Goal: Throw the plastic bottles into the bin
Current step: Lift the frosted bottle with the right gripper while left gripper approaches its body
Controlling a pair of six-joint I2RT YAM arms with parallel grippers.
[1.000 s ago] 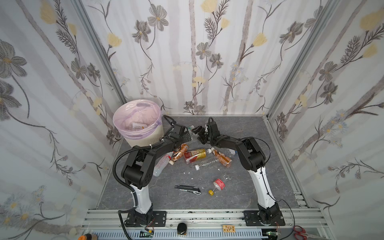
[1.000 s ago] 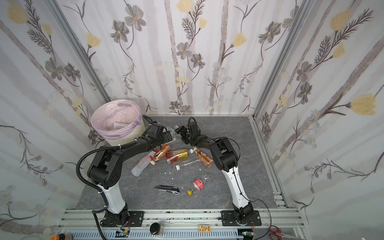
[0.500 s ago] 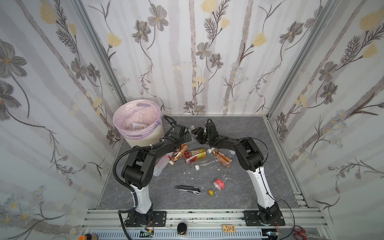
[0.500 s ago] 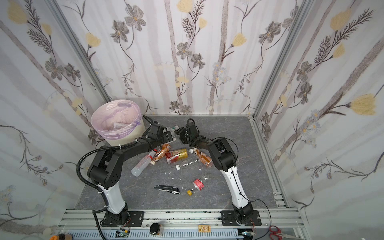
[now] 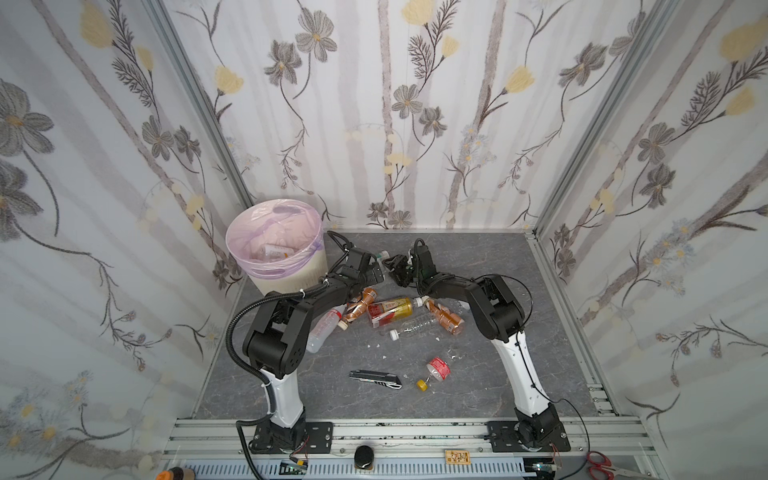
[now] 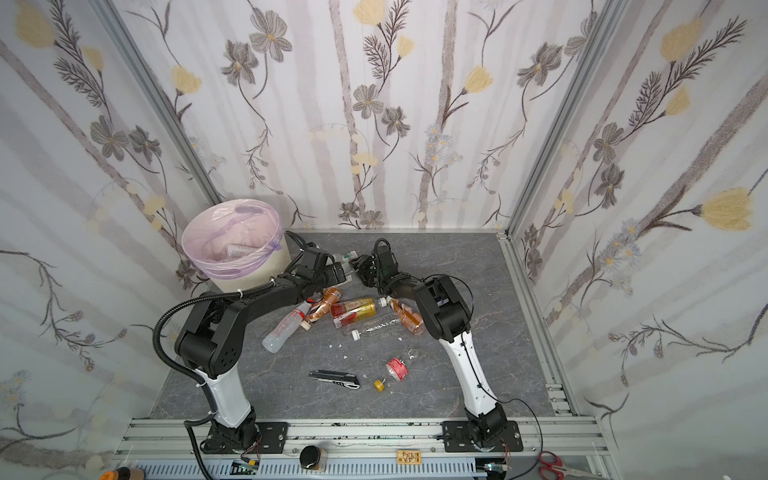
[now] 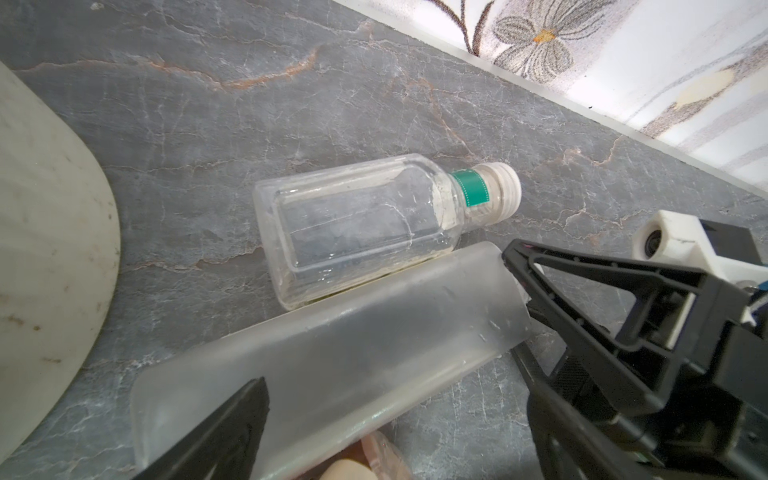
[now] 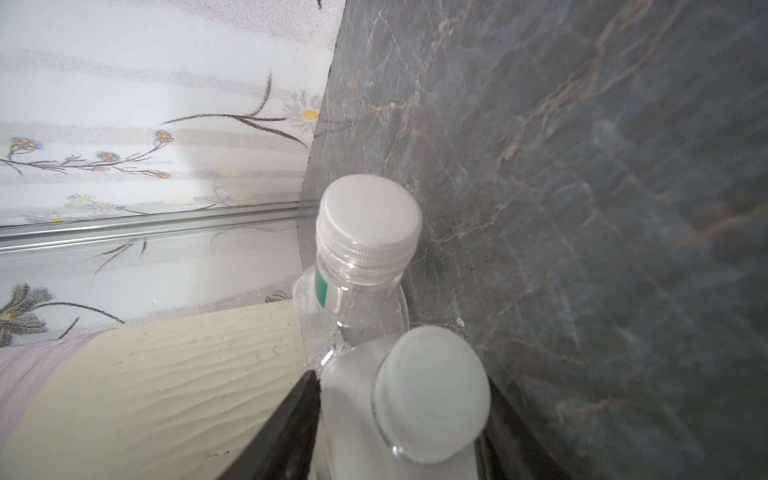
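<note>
While my right gripper (image 5: 397,266) clamps the frosted bottle (image 8: 428,386) at its cap end, black fingers pressed to both flanks, my left gripper (image 5: 376,270) stands wide open and holds nothing, with that same bottle's body crossing just in front of it. The bin (image 5: 278,280) is just beside us, pink liner open, at least one bottle lying inside.

A clear bottle (image 7: 357,224) with a green neck band lies on the grey table (image 5: 478,257), right against my frosted one.

Now the risks! My grip sits at the narrow end, so on a quick swing the long body could pivot and slip out short of the rim. My two hands are nose to nose, and a careless lift could knock fingers together. I might nudge the clear bottle and send it rolling toward the back wall. The bin is tall, too: come in low and I clip its side.

Plenty more bottles (image 5: 390,309) lie mid-table, near a utility knife (image 5: 374,379) that isn't bin business.
</note>
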